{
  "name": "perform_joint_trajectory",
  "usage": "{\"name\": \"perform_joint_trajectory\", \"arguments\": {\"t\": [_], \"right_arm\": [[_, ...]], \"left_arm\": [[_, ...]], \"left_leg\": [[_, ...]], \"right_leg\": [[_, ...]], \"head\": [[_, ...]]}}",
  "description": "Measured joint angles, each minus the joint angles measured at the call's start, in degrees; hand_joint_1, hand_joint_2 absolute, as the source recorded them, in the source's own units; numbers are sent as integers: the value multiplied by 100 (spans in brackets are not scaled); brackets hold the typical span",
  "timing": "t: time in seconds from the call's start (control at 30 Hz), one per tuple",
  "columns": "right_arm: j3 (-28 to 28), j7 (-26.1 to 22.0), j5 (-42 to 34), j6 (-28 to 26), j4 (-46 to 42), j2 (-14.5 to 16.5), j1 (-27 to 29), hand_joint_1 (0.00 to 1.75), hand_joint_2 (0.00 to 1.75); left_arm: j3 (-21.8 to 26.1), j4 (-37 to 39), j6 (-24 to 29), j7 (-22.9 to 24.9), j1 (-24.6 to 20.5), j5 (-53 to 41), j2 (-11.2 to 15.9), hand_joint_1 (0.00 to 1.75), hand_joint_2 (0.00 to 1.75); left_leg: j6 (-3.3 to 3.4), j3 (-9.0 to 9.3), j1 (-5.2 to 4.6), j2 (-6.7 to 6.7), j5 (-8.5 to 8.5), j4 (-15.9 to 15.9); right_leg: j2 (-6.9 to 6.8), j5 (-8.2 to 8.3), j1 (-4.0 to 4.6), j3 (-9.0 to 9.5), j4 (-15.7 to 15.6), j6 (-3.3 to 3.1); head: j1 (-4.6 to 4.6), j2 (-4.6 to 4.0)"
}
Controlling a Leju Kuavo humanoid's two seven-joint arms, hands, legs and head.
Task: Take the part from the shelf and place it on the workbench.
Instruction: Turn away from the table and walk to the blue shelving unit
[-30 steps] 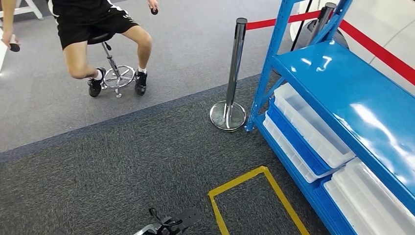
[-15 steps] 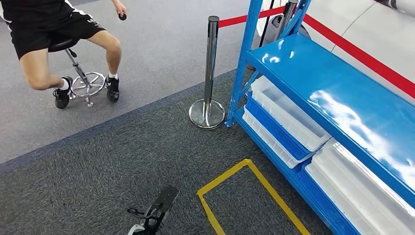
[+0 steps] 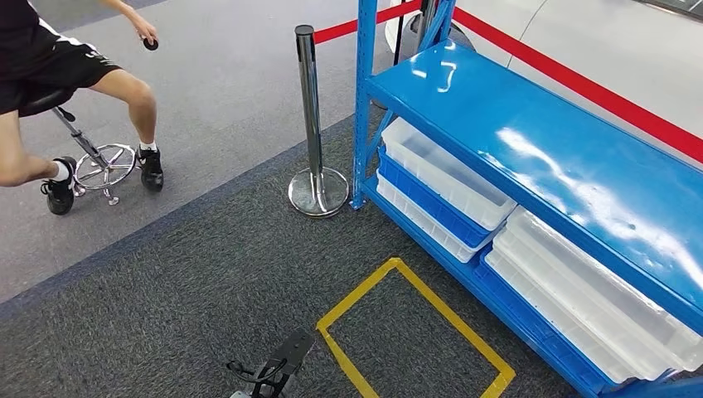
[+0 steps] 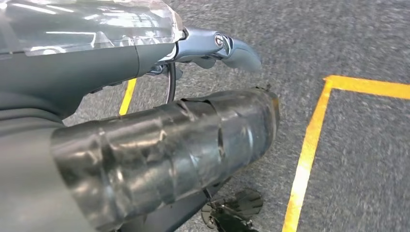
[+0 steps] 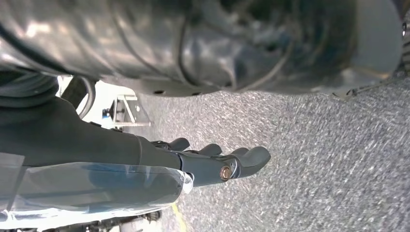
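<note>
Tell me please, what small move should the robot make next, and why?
Probably a step forward into the yellow floor square while turning right toward the blue shelf. Both arms hang down: the left hand and right hand are empty above the carpet, and the clear bins lie off to its right, likely beyond reach.

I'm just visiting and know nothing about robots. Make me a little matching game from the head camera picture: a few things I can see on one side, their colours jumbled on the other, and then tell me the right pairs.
Things:
1. Metal shelf rack with a glossy top
2. Taped rectangle outline on the carpet
3. Upright stanchion post on a round base
4. Barrier belt behind the rack

Colours:
A. red
B. shiny silver
C. blue
D. yellow

Pairs: 1-C, 2-D, 3-B, 4-A
</note>
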Motion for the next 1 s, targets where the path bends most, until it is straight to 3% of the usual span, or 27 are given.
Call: {"name": "perform_joint_trajectory", "arguments": {"t": [0.03,0.07,0.13,0.17,0.2,0.27,0.33,0.4,0.43,0.47,0.53,0.6,0.63,0.67,0.77,0.83,0.9,0.93,1.0], "right_arm": [[1,0,-2,0,0,0,-1,0,0],[6,0,-3,0,0,1,-7,0,0],[27,2,-9,2,0,2,-7,0,0],[37,3,-12,3,0,2,-6,0,0],[43,0,-16,5,1,3,1,0,0],[51,-41,-21,-4,2,4,16,0,0],[69,-110,-16,-52,2,4,60,0,0],[84,-152,-8,-101,1,1,124,0,0],[89,-166,-8,-112,0,-3,154,0,0],[96,-177,-9,-116,0,-7,172,0,0],[110,-206,-10,-116,0,-12,190,0,0],[119,-223,-10,-112,0,-16,207,0,0],[120,-225,-10,-110,0,-20,220,0,0],[120,-225,-10,-109,0,-25,235,0,0],[121,-225,-10,-104,0,-39,255,0,0],[123,-215,-13,-63,0,-42,247,0,0],[124,-162,-21,8,0,-42,232,0,0],[125,-125,-24,42,0,-42,219,0,0],[126,-67,-25,78,0,-40,171,0,0]], "left_arm": [[0,0,0,0,0,0,1,0,0],[-5,-2,0,0,2,1,9,0,0],[-46,-4,-2,4,26,4,60,0,0],[-72,-5,-3,8,36,6,90,0,0],[-98,-4,-4,13,42,7,116,0,0],[-146,-4,12,17,44,36,148,0,0],[-218,-3,58,20,69,107,185,0,0],[-286,-2,113,20,88,187,213,0,0],[-317,-2,138,20,88,216,224,0,0],[-346,-2,159,20,85,239,231,0,0],[-403,3,191,20,102,275,245,0,0],[-443,17,203,20,131,299,261,0,0],[-457,26,203,20,136,303,270,0,0],[-468,31,204,20,133,305,276,0,0],[-505,36,205,20,116,307,281,0,0],[-528,39,203,20,100,328,286,0,0],[-555,30,187,20,53,376,293,0,0],[-566,16,172,21,16,397,298,0,0],[-585,-12,137,23,-46,420,310,0,0]], "left_leg": [[-2,-2,0,-23,-6,7],[-9,-54,4,-138,-93,132],[-48,-395,28,-414,-398,877],[-65,-490,46,-542,-443,1085],[-76,-469,65,-613,-344,1043],[-68,-139,98,-884,-42,317],[-45,-20,94,-1046,-4,36],[14,-14,82,-930,26,6],[58,-6,88,-863,48,-24],[100,4,99,-787,69,-57],[155,13,98,-617,85,-93],[168,7,81,-435,73,-88],[167,8,77,-348,63,-85],[162,16,76,-272,51,-82],[106,72,62,-91,3,-75],[40,110,44,-8,-22,-84],[-32,146,37,78,-32,-109],[-67,156,43,52,-63,-88],[-116,53,57,-185,-285,210]], "right_leg": [[4,1,3,0,-2,0],[31,10,2,-5,-8,-15],[255,31,3,-30,6,-47],[401,38,-1,-44,26,-59],[544,33,-3,-56,59,-50],[704,8,-7,-97,137,-5],[821,4,-14,-160,182,67],[919,27,-30,-200,173,141],[870,4,-28,-223,205,170],[745,-78,-22,-281,322,193],[386,-410,-11,-557,890,237],[218,-697,-27,-908,1591,273],[188,-700,-35,-979,1735,281],[164,-596,-40,-930,1650,282],[-95,-98,-9,-330,514,213],[-216,-16,36,-155,155,136],[-116,-3,48,-162,139,73],[-54,16,33,-151,106,38],[72,64,-9,-118,40,-42]], "head": [[-1,0],[-4,0],[-19,0],[-24,0],[-29,0],[-27,0],[-24,0],[-23,0],[-21,0],[-4,0],[26,0],[37,0],[38,0],[38,0],[37,0],[32,0],[32,0],[29,0],[11,0]]}}
